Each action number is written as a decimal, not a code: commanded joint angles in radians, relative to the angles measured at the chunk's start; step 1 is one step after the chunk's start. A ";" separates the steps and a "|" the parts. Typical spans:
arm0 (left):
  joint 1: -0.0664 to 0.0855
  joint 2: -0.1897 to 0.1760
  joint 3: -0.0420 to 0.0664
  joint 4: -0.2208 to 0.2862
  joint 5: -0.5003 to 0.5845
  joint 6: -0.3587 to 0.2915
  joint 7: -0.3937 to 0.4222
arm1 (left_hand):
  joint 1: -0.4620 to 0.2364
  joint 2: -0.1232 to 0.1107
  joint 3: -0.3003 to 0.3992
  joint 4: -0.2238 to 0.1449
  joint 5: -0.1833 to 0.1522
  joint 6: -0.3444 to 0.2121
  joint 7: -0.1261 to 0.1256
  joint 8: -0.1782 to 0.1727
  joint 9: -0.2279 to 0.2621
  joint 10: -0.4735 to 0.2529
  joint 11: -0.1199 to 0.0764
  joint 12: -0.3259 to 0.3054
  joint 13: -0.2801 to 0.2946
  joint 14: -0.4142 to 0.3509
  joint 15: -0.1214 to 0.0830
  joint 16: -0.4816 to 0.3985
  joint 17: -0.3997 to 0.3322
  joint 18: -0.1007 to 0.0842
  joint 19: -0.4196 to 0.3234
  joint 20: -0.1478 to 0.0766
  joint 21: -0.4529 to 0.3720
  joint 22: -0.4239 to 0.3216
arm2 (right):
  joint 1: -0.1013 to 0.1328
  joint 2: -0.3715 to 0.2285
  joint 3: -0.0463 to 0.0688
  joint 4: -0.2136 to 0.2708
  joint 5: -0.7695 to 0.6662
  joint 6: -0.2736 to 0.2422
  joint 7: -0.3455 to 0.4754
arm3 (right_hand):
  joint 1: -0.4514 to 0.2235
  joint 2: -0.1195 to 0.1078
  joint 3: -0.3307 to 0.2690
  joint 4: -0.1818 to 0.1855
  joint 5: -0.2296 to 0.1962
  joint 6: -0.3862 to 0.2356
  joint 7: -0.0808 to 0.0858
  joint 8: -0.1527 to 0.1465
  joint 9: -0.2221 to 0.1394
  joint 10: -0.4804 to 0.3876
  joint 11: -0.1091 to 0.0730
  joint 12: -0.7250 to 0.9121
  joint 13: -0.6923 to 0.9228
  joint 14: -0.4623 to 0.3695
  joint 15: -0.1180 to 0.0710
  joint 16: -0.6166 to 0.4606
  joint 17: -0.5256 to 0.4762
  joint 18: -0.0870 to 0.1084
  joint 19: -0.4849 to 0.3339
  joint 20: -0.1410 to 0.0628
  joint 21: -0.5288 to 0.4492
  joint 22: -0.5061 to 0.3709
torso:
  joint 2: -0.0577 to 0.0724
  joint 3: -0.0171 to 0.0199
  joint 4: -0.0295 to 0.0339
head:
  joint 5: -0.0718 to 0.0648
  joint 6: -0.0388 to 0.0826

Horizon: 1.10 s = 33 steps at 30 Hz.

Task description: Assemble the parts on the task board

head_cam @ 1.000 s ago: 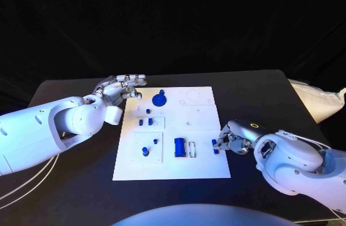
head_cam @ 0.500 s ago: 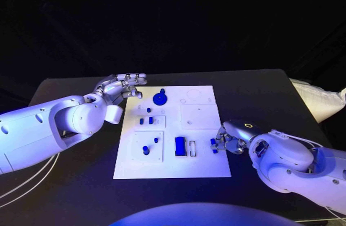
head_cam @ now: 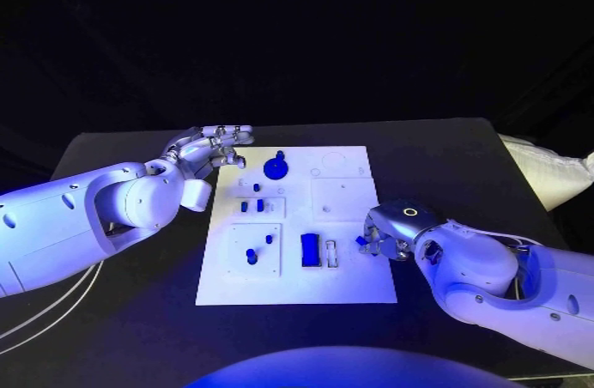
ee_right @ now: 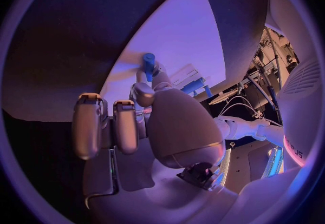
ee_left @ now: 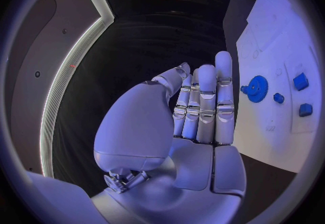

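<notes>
The white task board (head_cam: 349, 278) lies mid-table. On it are a blue gear (head_cam: 275, 168), a blue block (head_cam: 308, 249) and several small blue parts, one of them (head_cam: 251, 256) near the left edge. My right hand (head_cam: 386, 236) is at the board's right edge and pinches a small blue peg (head_cam: 366, 243); the right wrist view shows the peg (ee_right: 148, 61) sticking out past the fingertips over the board (ee_right: 183, 34). My left hand (head_cam: 208, 150) hovers at the board's far left corner and holds nothing. In the left wrist view its fingers (ee_left: 206, 99) are straight, with the gear (ee_left: 256, 88) beyond them.
A pale bag (head_cam: 551, 172) lies at the table's right edge. White cables (head_cam: 44, 318) hang off the near left side. A narrow white slot (head_cam: 330, 252) sits beside the blue block. Bare black table (head_cam: 445, 165) surrounds the board.
My right hand has shifted a little left and farther onto the board's right edge, still pinching the blue peg. The left hand has barely moved.
</notes>
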 commanded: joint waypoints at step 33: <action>-0.003 0.003 0.001 0.003 -0.016 0.028 -0.011 | 0.009 0.009 0.001 -0.012 0.000 -0.009 0.001 0.008 -0.001 -0.011 0.002 0.012 -0.002 -0.011 0.001 0.005 -0.006 0.011 -0.003 -0.004 -0.008 -0.001 | -0.013 0.015 -0.008 0.061 0.490 -0.382 -0.006 | -0.149 -0.120 0.354 0.129 0.301 0.027 -0.009 -0.018 0.027 0.044 -0.009 0.053 0.058 0.088 -0.007 0.037 0.172 -0.012 0.018 -0.009 0.025 0.036 | 0.000 -0.0004 0.0044 | -0.001 0.001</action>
